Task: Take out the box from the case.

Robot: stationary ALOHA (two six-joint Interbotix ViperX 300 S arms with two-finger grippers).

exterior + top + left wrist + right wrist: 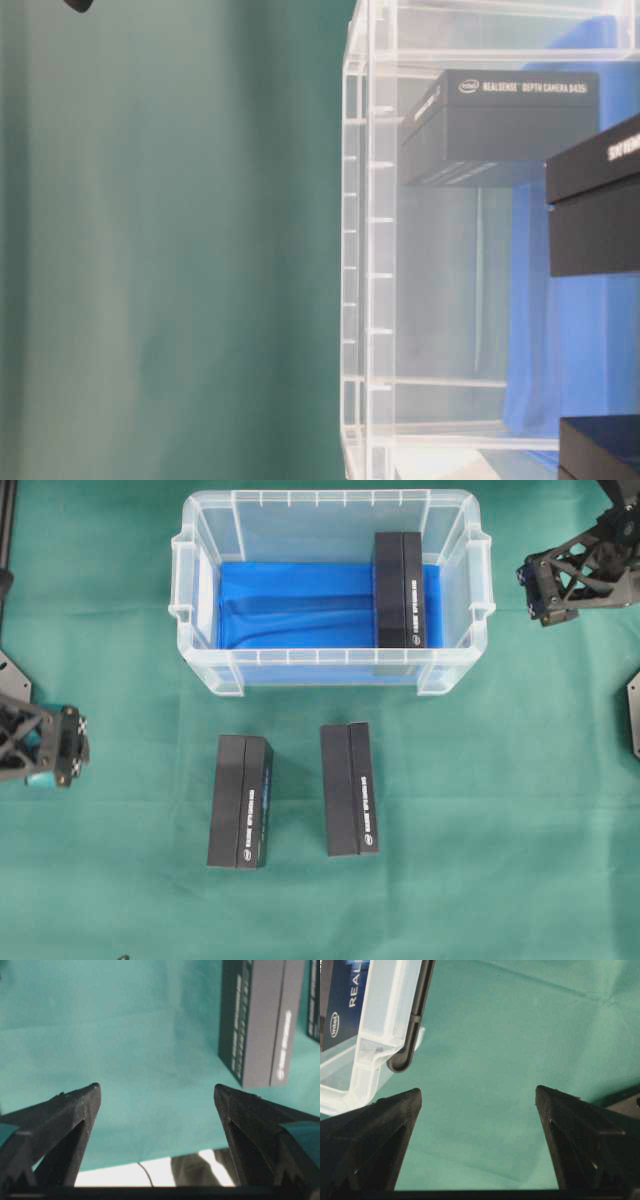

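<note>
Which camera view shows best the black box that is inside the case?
The overhead view: the box shows whole, lying at the right end of the case. The table-level view shows it through the clear wall, the right wrist view only a corner, the left wrist view nothing.

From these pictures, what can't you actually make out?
- Small print on the box in the case: overhead, too small.
- Both arms: overhead, cut off by the side edges.
- Two boxes on the cloth: table-level, cropped at the right edge.
- Case interior: right wrist, mostly out of frame.
</note>
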